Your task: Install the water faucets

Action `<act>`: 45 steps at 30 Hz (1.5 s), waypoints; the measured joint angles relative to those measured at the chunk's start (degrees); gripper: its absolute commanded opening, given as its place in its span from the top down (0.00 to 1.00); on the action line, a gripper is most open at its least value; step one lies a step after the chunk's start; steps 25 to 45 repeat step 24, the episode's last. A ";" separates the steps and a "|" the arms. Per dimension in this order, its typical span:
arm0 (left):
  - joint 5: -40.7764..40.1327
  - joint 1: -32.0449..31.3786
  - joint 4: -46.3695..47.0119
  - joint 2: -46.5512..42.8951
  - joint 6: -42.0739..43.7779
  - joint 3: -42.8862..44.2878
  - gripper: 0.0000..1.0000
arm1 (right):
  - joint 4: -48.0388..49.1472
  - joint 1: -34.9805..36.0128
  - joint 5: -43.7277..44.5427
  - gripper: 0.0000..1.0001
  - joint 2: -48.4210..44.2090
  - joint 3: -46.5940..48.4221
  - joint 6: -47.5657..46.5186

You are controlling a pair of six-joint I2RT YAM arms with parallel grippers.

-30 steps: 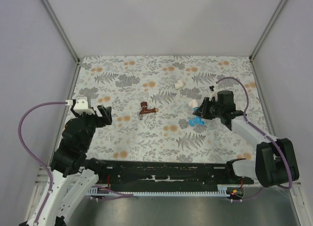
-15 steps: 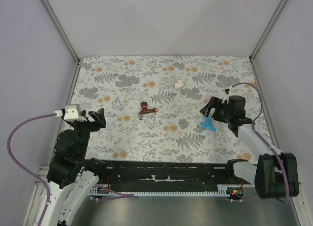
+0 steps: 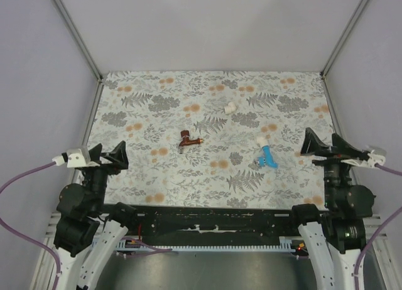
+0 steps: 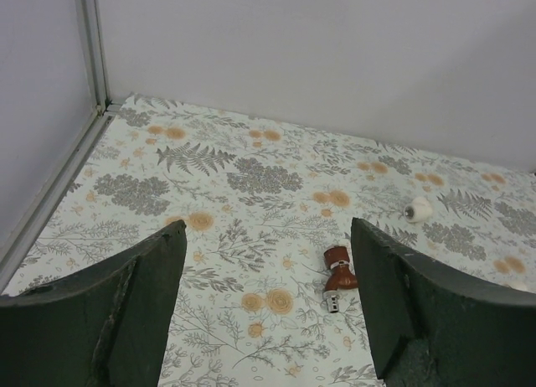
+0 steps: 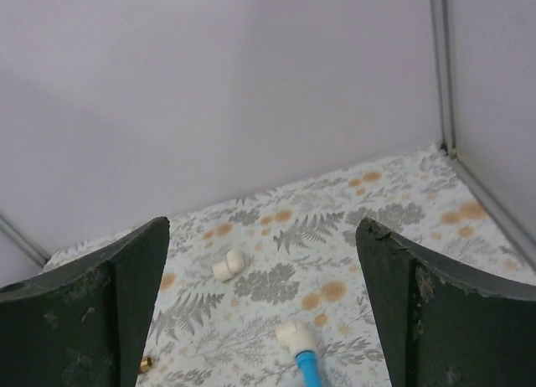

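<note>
Both claws hang empty at the near edge of the table [image 3: 144, 177], jaws spread wide. The left claw [image 3: 107, 154] is near-left of the red-brown faucet [image 3: 187, 139], and the right claw [image 3: 325, 145] is well off to its right. Held that way, each wrist camera gets a free look between its own fingers, which reads as a resting or surveying pose rather than a reach.

The red-brown faucet lies on its side mid-table, touching nothing. The blue faucet [image 3: 268, 157] lies to its right and slightly nearer, with a white piece [image 3: 262, 141] seated on its far end (joined, by the look of it, so that half may be done). A loose white fitting [image 3: 230, 107] sits beyond the red-brown faucet and to its right, probably its mate.

No container is in view.
</note>
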 measured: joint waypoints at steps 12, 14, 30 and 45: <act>-1.77 0.00 -0.81 -6.05 -0.94 -1.64 0.17 | -6.16 3.85 9.57 0.02 -8.46 -0.52 -13.07; -1.99 0.00 -0.94 -6.27 -1.44 -2.16 0.17 | -6.40 4.02 10.45 0.02 -9.66 -1.46 -13.92; -2.60 0.00 -1.97 -6.29 -4.94 -4.87 0.16 | -6.75 7.04 10.29 0.02 -10.12 -1.66 -16.65; -2.60 0.00 -1.97 -6.29 -4.94 -4.87 0.16 | -6.75 7.04 10.29 0.02 -10.12 -1.66 -16.65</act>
